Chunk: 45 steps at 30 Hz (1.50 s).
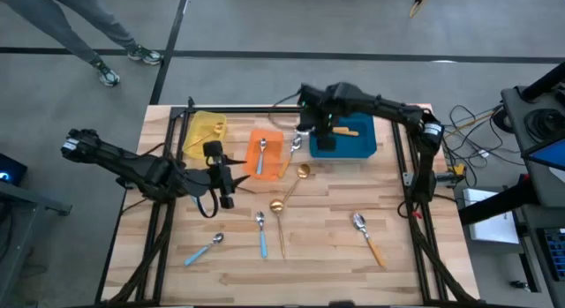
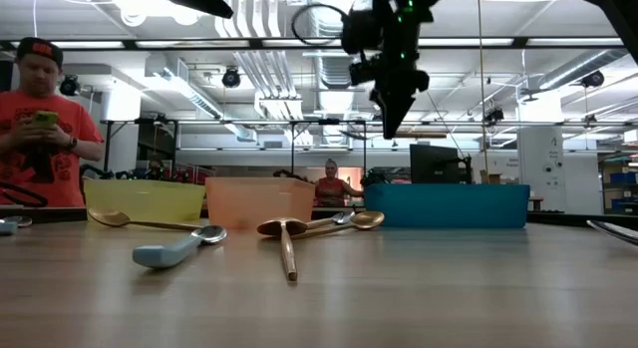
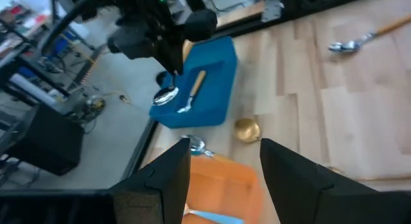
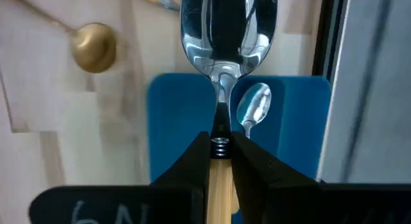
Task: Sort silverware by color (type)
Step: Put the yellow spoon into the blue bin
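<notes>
My right gripper [image 4: 220, 142] hangs above the left rim of the blue bin [image 1: 346, 140], shut on a spoon with an orange handle and a silver bowl [image 4: 228, 31]. An orange-handled spoon [image 3: 194, 88] lies in the blue bin. In the orange bin [image 1: 269, 154] lies a blue-handled spoon [image 1: 262, 158]. Three gold spoons [image 1: 303, 172] [image 1: 278, 211], three blue-handled spoons [image 1: 261, 233] [image 1: 204, 250] and two orange-handled spoons [image 1: 369, 234] lie flat on the table. My left gripper [image 3: 225, 161] hovers open beside the orange bin, holding nothing. My right gripper pinches the spoon's orange handle at its end by the silver neck [image 4: 220, 165] between its two fingers. The fingers point steeply down and lie along the spoon. Its bowl sticks out below the fingertips. The spoon hangs clear of the bin and the table.
A yellow bin [image 1: 205, 131] stands at the far left, next to the orange one. A black frame runs round the table's edges [image 1: 406, 167]. A person stands beyond the far left corner [image 2: 40, 119]. Cables and equipment lie off the table's right side.
</notes>
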Tool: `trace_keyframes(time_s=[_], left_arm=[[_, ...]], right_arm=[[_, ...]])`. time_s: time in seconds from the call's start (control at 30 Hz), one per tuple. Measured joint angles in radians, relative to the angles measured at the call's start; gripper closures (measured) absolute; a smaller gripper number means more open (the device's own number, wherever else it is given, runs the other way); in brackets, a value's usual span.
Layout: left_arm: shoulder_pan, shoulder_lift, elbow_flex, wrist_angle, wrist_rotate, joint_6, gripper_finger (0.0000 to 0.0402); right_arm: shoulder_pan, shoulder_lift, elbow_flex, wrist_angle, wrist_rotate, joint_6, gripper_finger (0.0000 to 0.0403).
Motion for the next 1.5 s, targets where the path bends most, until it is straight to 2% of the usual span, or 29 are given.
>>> trace_keyframes(time_s=[0.1, 0.67, 0.97, 1.13, 1.5], left_arm=[[0.0, -0.024, 0.0, -0.001, -0.023, -0.001, 0.0233], [0.0, -0.135, 0.0, -0.057, -0.031, -0.001, 0.0233], [0.0, -0.135, 0.0, -0.057, -0.047, 0.004, 0.0233], [0.0, -0.135, 0.0, -0.059, -0.09, 0.009, 0.0233], [0.0, -0.134, 0.0, -0.059, -0.091, 0.026, 0.0233]], right_arm=[[-0.077, 0.0, -0.027, 0.034, -0.062, -0.034, 0.037], [-0.274, -0.005, -0.24, 0.218, -0.072, -0.225, 0.037], [-0.298, -0.005, -0.331, 0.309, -0.075, -0.285, 0.037], [-0.299, -0.005, -0.363, 0.351, -0.082, -0.261, 0.037], [-0.303, -0.005, -0.413, 0.397, -0.056, -0.25, 0.037]])
